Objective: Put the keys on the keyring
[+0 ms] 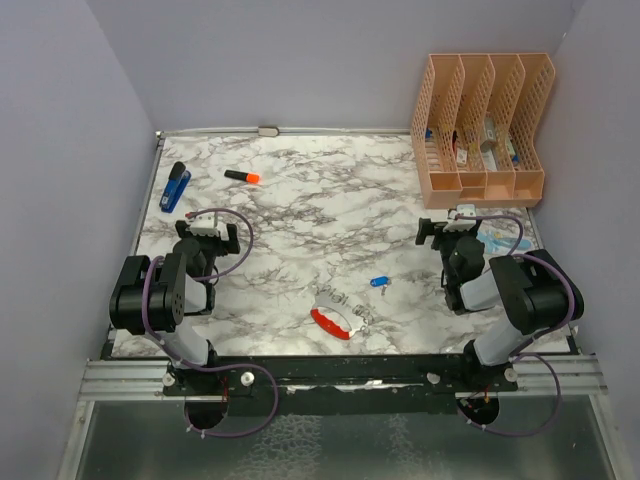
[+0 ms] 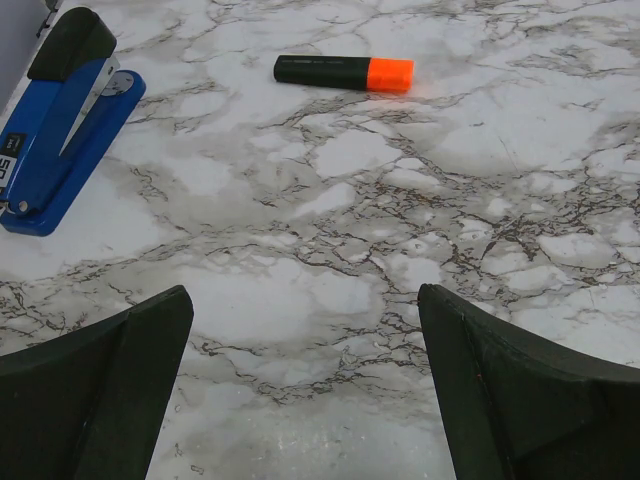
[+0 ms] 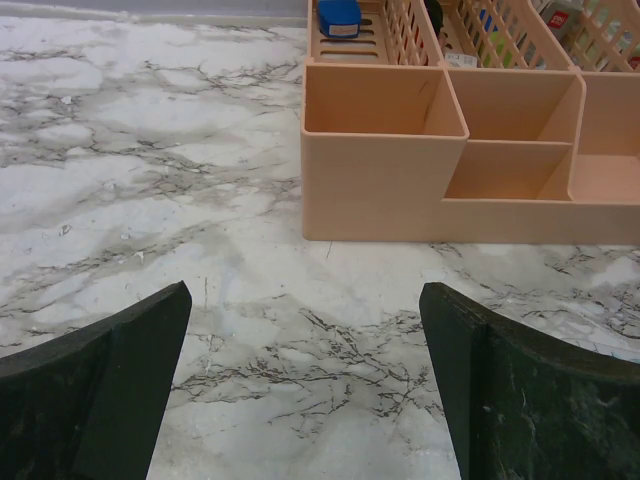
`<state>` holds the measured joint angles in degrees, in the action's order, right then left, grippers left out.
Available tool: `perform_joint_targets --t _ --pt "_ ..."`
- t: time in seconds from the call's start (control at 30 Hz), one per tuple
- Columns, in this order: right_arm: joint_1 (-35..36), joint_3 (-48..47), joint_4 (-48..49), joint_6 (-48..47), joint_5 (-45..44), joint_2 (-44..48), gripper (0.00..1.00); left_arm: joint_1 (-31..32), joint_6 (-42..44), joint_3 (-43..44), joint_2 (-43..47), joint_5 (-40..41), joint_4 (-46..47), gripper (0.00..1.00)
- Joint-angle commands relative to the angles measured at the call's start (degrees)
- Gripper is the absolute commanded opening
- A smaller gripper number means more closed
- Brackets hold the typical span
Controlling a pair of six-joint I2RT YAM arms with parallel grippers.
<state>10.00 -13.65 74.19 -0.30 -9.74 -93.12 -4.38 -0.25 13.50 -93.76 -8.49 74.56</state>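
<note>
Since neither key nor ring has been grasped yet, the left gripper [image 2: 303, 330] and right gripper [image 3: 305, 330] are hovering fully spread and empty at 9 and 3 o'clock of the work, probably to leave it unobstructed. The keyring [image 1: 331, 319] is lying near the table's [image 1: 330, 220] 6 o'clock edge, its red crescent running 10 to 4 o'clock. The blue-headed key [image 1: 379, 281] is resting off its 2 o'clock side, lengthwise roughly 9 to 3.

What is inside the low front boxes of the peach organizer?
The front boxes of the organizer show nothing inside, though the front wall hides part of their floors. The tall slots behind hold a blue item; slatted walls hide most of the rest.
</note>
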Motion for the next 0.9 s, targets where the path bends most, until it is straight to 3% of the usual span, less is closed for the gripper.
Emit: perform_joint_targets --t 0.0,0.87 --pt "-0.33 0.60 2.61 -0.52 0.91 -0.37 0.99 0.25 0.34 0.56 -0.33 -0.03 1.49 0.99" --pt "-0.33 0.63 3.00 -0.67 1.26 -0.16 0.99 0.91 2.41 -0.67 2.55 -2.92 1.32 0.99"
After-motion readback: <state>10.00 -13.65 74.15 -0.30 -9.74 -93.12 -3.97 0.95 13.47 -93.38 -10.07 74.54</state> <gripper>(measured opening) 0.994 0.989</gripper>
